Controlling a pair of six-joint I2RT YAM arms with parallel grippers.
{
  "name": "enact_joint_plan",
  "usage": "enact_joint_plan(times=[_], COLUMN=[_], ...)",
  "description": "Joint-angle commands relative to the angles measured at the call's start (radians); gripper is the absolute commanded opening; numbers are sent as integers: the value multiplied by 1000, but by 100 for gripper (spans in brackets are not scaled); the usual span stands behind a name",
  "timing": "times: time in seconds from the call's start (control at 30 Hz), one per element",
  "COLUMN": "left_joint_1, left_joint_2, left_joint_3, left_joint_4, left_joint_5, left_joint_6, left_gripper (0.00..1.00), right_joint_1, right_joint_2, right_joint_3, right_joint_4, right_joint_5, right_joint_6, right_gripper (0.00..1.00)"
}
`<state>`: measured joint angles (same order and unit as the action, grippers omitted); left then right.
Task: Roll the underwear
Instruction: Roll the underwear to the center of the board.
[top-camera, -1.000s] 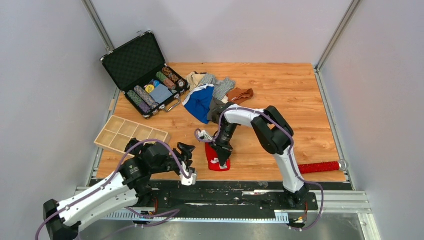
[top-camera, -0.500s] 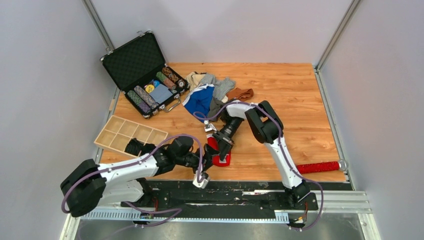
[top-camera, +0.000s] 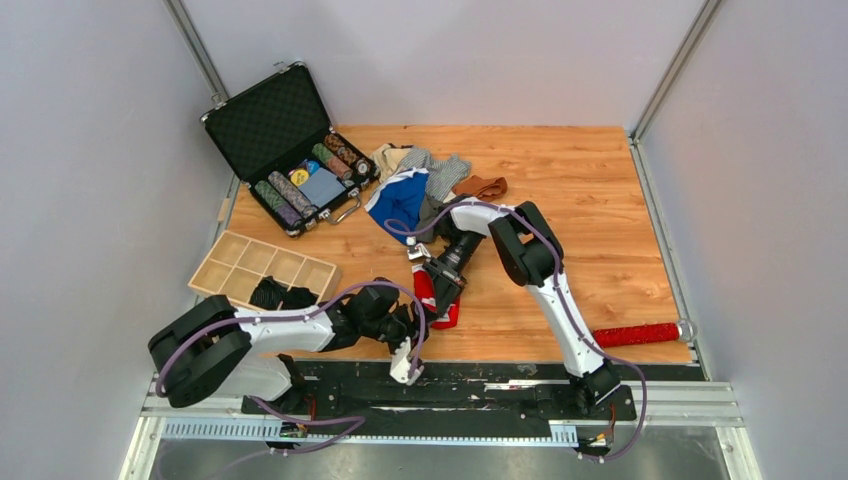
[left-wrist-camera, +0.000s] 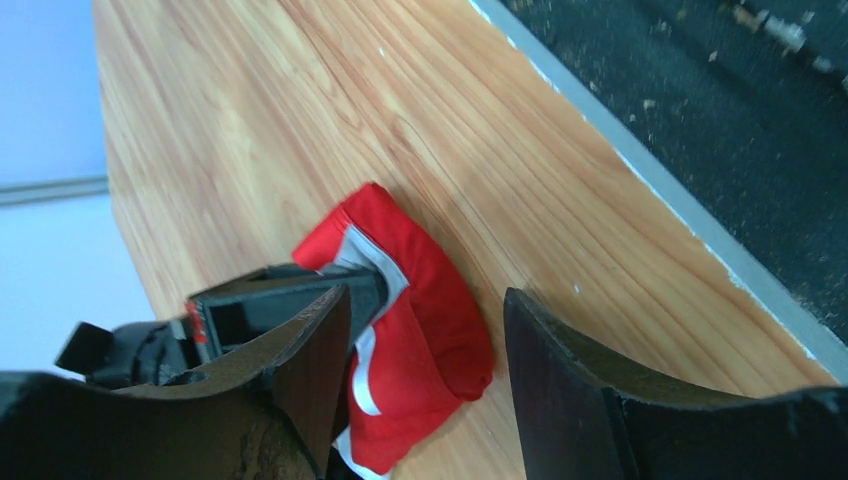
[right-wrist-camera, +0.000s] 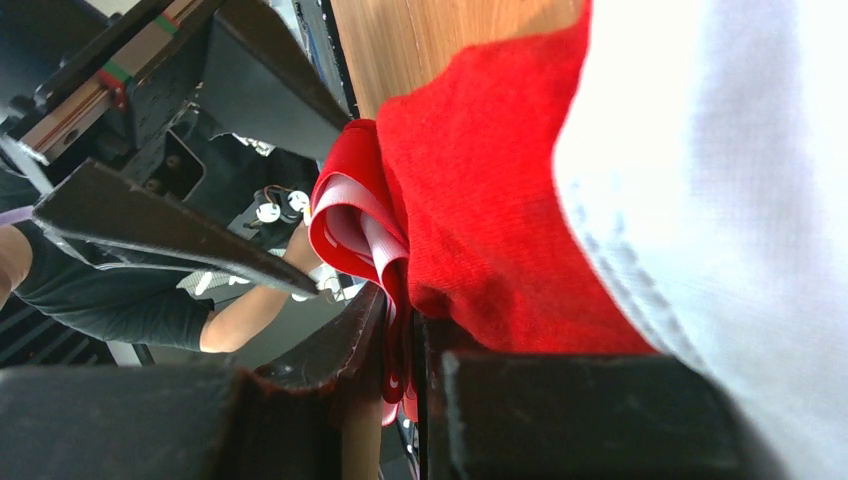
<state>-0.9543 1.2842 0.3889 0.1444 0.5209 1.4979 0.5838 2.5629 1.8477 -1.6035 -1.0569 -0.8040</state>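
Case (top-camera: 268, 122): open in the upper left of the top view, its lid raised, with rows of striped chips (top-camera: 285, 193) in the lower half.
Tray (top-camera: 262, 268): pale wood with compartments, left of centre, just below the case.
Black underwear (top-camera: 279, 294): a dark bundle inside the tray, in its lower compartments.
Left pincer (left-wrist-camera: 425, 305): wide, lying low near the bottom edge of the surface, one finger on each side of the folded red cloth and not closed on it.
Red underwear (top-camera: 448, 314): folded with white trim, low in the centre of the top view, lying on the wood.
Right pincer (right-wrist-camera: 405, 335): narrow, clamped on the layered edge of the red underwear, reaching down from the upper centre.
Pile of underwear (top-camera: 420, 185): blue, grey, beige and brown pieces heaped in the upper centre, right of the case.
Stick (top-camera: 637, 333): red and bristly, lying flat at the lower right.
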Motion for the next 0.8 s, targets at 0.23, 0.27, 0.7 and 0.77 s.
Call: enact_joint_plan(times=[0.23, 0.27, 0.7, 0.77], left_joint_1=[-4, -4, -4, -3], left_joint_2=[128, 135, 174, 171], left_joint_3=[-27, -19, 182, 219], left_joint_4=[167, 154, -239, -284], left_joint_5=[-200, -206, -180, -178], left_joint_6=[-48, -47, -195, -273], left_gripper=[53, 40, 0, 0], right_joint_1=[-8, -8, -51, -80], right_joint_2=[169, 170, -120, -243], right_joint_3=[-22, -21, -77, -66], right_joint_4=[79, 78, 137, 137], right_joint_5=[8, 8, 49, 81], right_joint_6=[2, 2, 2, -8], right_gripper=[0, 0, 100, 100])
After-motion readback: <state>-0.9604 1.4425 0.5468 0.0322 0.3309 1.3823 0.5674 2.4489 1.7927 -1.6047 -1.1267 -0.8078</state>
